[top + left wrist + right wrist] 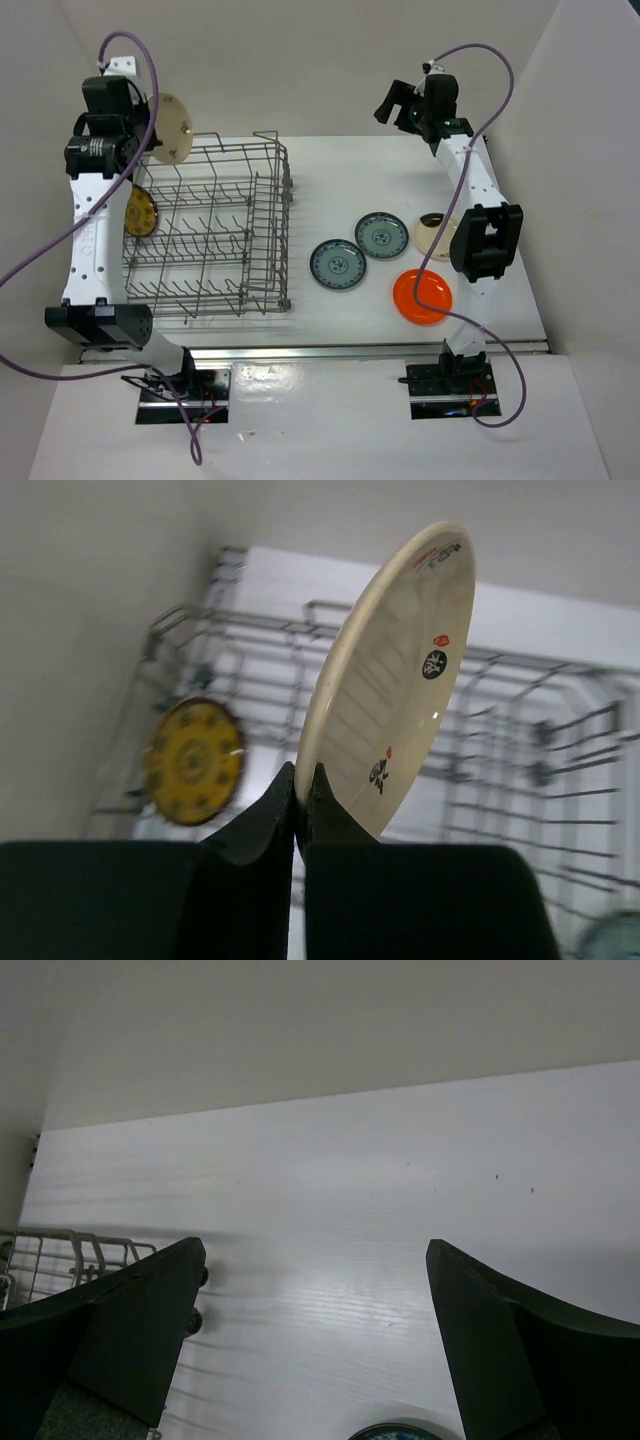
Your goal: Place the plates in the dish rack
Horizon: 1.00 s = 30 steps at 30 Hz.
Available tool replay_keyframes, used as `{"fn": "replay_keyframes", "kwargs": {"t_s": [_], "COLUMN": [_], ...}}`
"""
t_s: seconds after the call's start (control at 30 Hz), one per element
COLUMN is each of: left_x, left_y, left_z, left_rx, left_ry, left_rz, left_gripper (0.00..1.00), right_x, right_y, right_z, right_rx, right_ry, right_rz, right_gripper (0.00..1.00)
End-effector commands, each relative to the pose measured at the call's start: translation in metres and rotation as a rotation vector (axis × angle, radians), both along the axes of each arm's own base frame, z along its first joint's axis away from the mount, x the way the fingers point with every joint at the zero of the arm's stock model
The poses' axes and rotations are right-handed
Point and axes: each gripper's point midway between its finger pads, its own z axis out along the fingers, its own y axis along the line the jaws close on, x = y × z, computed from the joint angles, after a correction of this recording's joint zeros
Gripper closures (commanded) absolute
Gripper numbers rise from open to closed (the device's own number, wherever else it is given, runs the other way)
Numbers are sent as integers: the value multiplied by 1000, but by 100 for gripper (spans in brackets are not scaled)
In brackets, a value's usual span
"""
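Note:
My left gripper [148, 128] is shut on the rim of a cream plate [173, 128] and holds it on edge above the far left corner of the grey wire dish rack [265, 225]. In the left wrist view the cream plate [390, 680] rises from my shut gripper [300, 785]. A brown-yellow patterned plate [140, 211] stands on edge in the rack's left side; it also shows in the left wrist view [193, 762]. Two blue-green plates [337, 265] [381, 235], an orange plate [422, 296] and another cream plate [436, 235] lie on the table right of the rack. My right gripper [395, 103] is open and empty, raised at the far right.
White walls close in the table at the back and both sides. The right arm's forearm hangs over part of the cream plate on the table. In the right wrist view the rack's corner [60, 1250] sits at the left and a blue-green plate's rim [395, 1432] at the bottom.

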Motion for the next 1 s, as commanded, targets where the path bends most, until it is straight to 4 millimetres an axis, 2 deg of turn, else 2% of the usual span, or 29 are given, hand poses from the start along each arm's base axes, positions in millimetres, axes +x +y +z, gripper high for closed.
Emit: {"fn": "replay_keyframes", "kwargs": {"t_s": [0.0,0.03,0.07,0.1,0.13,0.2,0.27,0.4,0.43,0.53,0.57,0.67,0.77,0.97], "left_x": [-43,-48,-55,-60,-66,-72,-70,-60,-51,-42,-39,-34,-33,-30], "left_y": [57,70,79,86,101,113,111,118,112,112,113,117,126,141], "left_z": [-31,-42,-41,-42,-46,-39,-52,-67,-71,-97,-104,-121,-129,-131], "left_rx": [241,274,292,285,283,289,310,327,311,311,308,291,283,273], "left_ry": [185,207,211,213,232,204,220,219,209,249,259,295,300,288], "left_rz": [217,264,297,309,335,326,260,205,136,79,77,69,81,121], "left_gripper": [100,100,100,100,100,100,100,100,100,100,100,100,100,100], "right_x": [4,4,6,6,6,7,8,6,5,4,4,4,4,4], "right_y": [11,13,14,14,14,15,13,13,13,12,13,10,8,10], "right_z": [-29,-24,-31,-31,-31,-29,-39,-45,-49,-57,-64,-66,-66,-69], "right_rx": [51,56,59,59,59,60,47,46,45,44,51,42,38,51], "right_ry": [93,84,96,96,96,86,101,121,130,150,171,179,178,193], "right_rz": [58,70,78,78,78,79,73,72,72,72,67,50,42,47], "right_gripper": [0,0,0,0,0,0,0,0,0,0,0,0,0,0]}}
